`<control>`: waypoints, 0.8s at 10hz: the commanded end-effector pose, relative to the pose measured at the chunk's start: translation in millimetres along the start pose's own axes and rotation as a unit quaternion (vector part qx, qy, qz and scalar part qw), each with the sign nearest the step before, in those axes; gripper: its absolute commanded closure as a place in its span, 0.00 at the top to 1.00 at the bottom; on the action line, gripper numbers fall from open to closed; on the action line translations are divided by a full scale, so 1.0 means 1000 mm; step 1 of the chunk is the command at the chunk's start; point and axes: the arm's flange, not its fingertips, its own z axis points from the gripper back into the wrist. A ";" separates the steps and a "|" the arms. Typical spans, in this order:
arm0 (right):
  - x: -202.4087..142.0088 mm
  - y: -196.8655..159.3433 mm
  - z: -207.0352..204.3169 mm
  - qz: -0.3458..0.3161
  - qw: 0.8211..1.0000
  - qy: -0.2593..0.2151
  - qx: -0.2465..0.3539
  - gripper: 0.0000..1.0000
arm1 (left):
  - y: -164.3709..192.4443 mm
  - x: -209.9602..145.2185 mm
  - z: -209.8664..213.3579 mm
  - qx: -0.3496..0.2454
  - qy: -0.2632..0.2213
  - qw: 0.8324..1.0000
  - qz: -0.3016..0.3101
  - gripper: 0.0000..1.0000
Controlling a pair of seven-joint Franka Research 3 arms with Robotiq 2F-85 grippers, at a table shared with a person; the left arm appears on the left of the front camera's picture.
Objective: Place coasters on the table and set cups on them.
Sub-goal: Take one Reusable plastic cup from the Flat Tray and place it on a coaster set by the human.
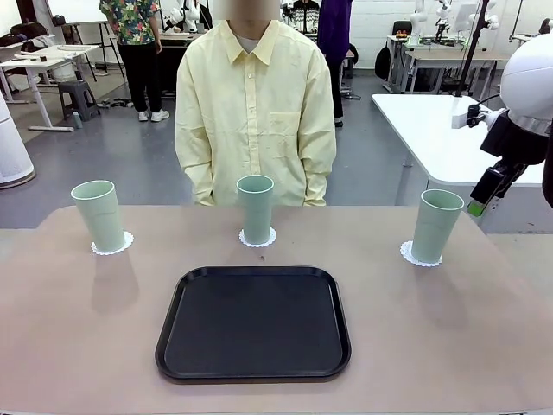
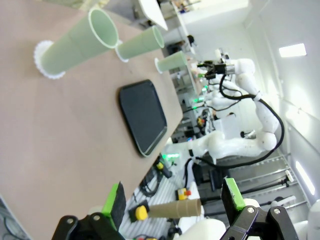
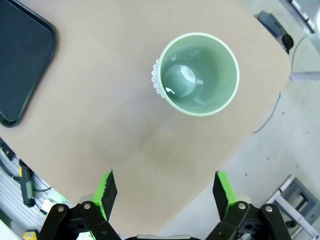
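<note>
Three pale green cups stand upright on the beige table, each on a white lacy coaster: the left cup on its coaster, the middle cup on its coaster, the right cup on its coaster. My right gripper hangs open above and to the right of the right cup. From above, that cup is empty, ahead of the open gripper. My left gripper is open and empty, well away from the cups.
A black tray lies empty at the table's front middle. A person in a pale yellow shirt stands at the far edge, behind the middle cup, arms down. A white-topped table stands at the back right.
</note>
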 end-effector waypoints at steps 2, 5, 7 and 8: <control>0.000 0.000 0.000 0.000 1.000 0.000 0.000 1.00 | -0.002 -0.001 0.002 0.002 -0.001 1.000 0.000 1.00; -0.130 -0.053 0.024 -0.221 0.960 -0.066 0.161 1.00 | -0.002 -0.001 0.002 0.002 -0.001 1.000 0.000 1.00; -0.175 -0.081 0.043 -0.250 0.915 -0.119 0.292 1.00 | -0.002 -0.001 0.002 0.002 -0.001 1.000 0.000 1.00; -0.200 -0.112 0.049 -0.253 0.878 -0.157 0.374 1.00 | -0.002 -0.001 0.002 0.002 -0.001 1.000 0.000 1.00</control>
